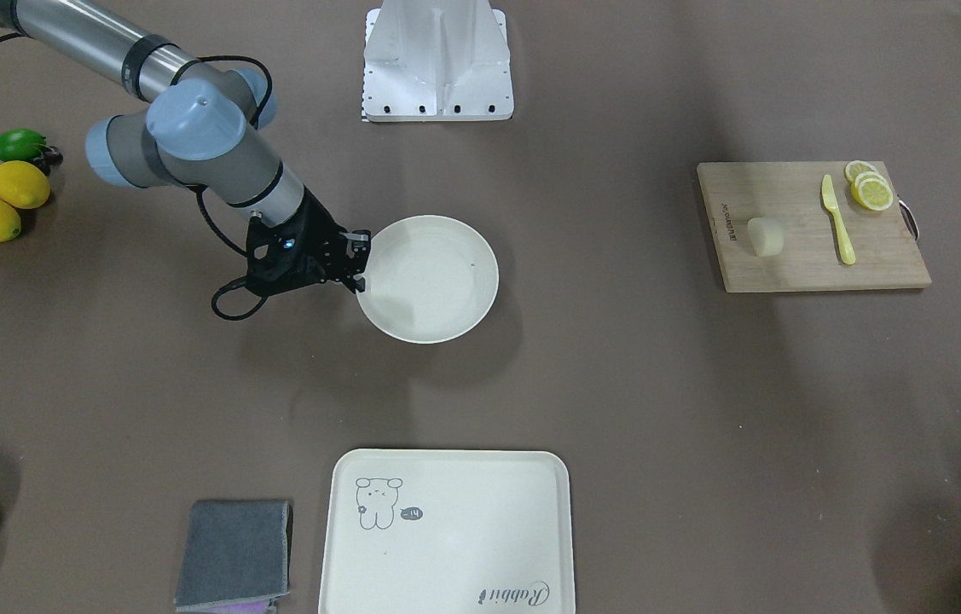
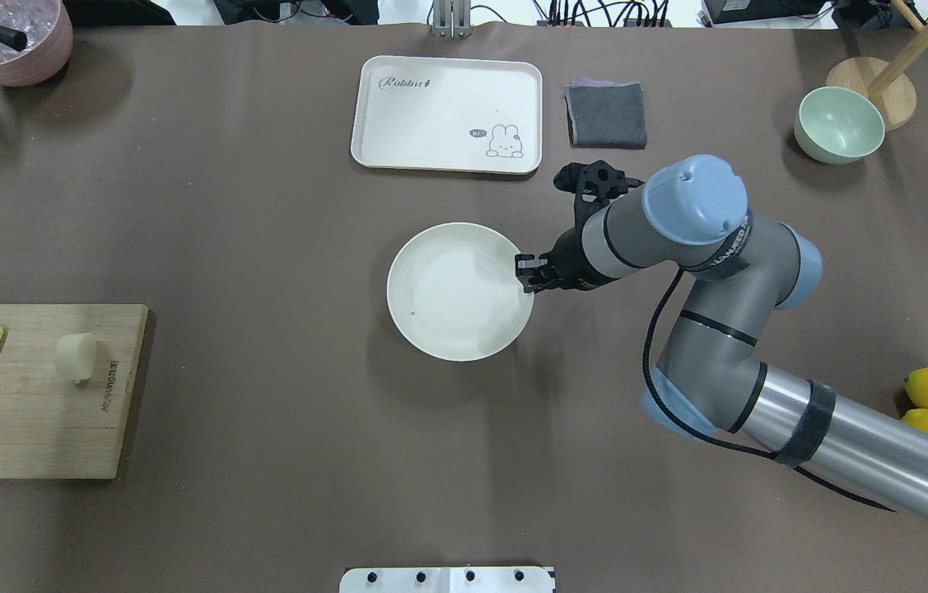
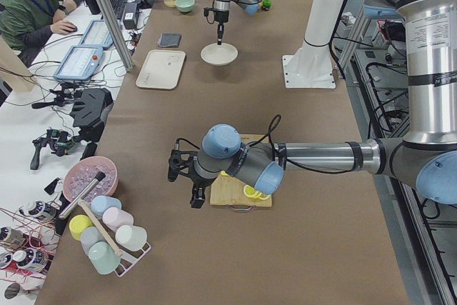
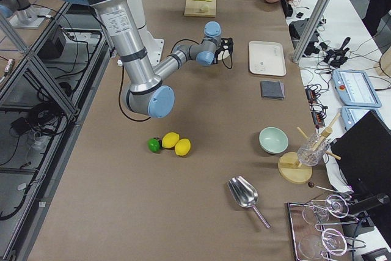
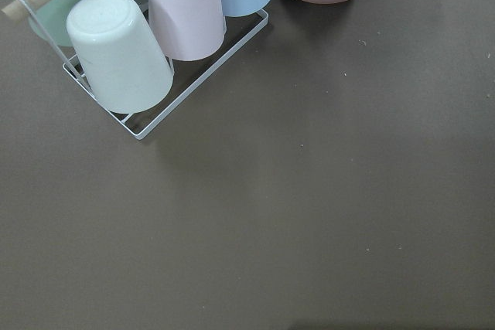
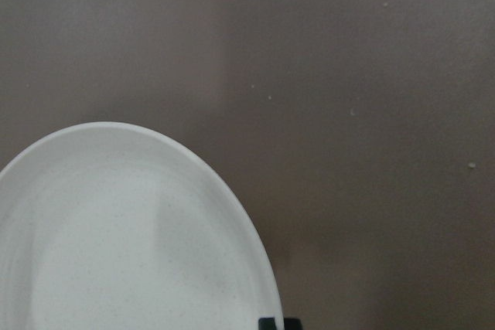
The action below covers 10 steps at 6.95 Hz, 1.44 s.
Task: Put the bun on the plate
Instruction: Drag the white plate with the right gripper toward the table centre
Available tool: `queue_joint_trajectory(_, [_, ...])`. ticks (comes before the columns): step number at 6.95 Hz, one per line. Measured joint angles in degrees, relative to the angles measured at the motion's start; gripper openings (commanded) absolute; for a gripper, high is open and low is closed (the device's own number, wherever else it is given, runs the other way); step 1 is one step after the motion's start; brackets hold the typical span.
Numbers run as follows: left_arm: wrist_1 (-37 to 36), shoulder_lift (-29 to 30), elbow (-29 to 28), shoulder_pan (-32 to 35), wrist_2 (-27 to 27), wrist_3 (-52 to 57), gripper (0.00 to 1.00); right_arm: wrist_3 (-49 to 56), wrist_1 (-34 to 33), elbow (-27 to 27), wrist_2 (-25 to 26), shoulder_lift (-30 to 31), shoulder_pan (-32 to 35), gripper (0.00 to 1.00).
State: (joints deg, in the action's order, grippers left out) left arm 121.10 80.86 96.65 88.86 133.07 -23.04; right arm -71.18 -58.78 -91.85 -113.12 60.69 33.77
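Note:
The bun (image 1: 766,236) (image 2: 75,357), a small pale cream cylinder, stands on a wooden cutting board (image 1: 787,264) at the table's end on my left side. The round off-white plate (image 1: 437,281) (image 2: 455,296) (image 6: 116,229) is held bare above the table's middle. My right gripper (image 1: 358,264) (image 2: 525,274) points down at the plate's rim on my right side and looks shut on that rim. My left gripper (image 3: 187,180) hangs past the board, near a cup rack; it shows only in the exterior left view, wide open.
A yellow knife (image 1: 838,220) and lemon slices (image 1: 871,189) share the board. A cream tray (image 2: 447,114), grey cloth (image 2: 606,115) and green bowl (image 2: 838,125) sit on the far side. Two lemons (image 1: 2,200) and a lime (image 1: 20,145) lie near my right arm. Cups (image 5: 155,28) are below the left wrist.

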Motion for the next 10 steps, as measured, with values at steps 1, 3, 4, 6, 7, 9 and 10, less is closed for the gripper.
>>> queue_joint_trajectory(1, [0.03,0.00,-0.03,0.00,0.02,0.01,0.98,-0.01,-1.14,-0.02,1.79,-0.53,-1.79,0.00])
queue_joint_trajectory(3, [0.09,-0.01,-0.04,0.00,0.08,0.01,0.98,-0.05,-1.66,0.21,3.51,-0.88,-3.56,0.04])
queue_joint_trajectory(4, [0.10,0.01,0.02,0.00,0.09,0.00,0.98,-0.04,-1.75,0.24,3.68,-0.93,-3.78,0.99])
queue_joint_trajectory(6, [0.06,0.07,0.29,0.00,0.09,-0.08,0.98,-0.03,-1.79,0.11,4.33,-0.82,-4.23,1.00])
queue_joint_trajectory(7, [0.08,0.08,0.47,0.00,0.09,-0.13,0.98,-0.08,-1.78,-0.05,5.07,-0.75,-4.45,1.00])
queue_joint_trajectory(9, [0.63,0.40,0.97,-0.51,0.07,-3.08,0.98,0.07,-3.89,-1.58,4.62,-0.56,-3.01,1.00])
queue_joint_trajectory(10, [3.17,0.62,1.70,-3.17,-0.22,-10.02,0.98,0.41,-7.99,-4.08,2.87,-0.49,-0.78,1.00])
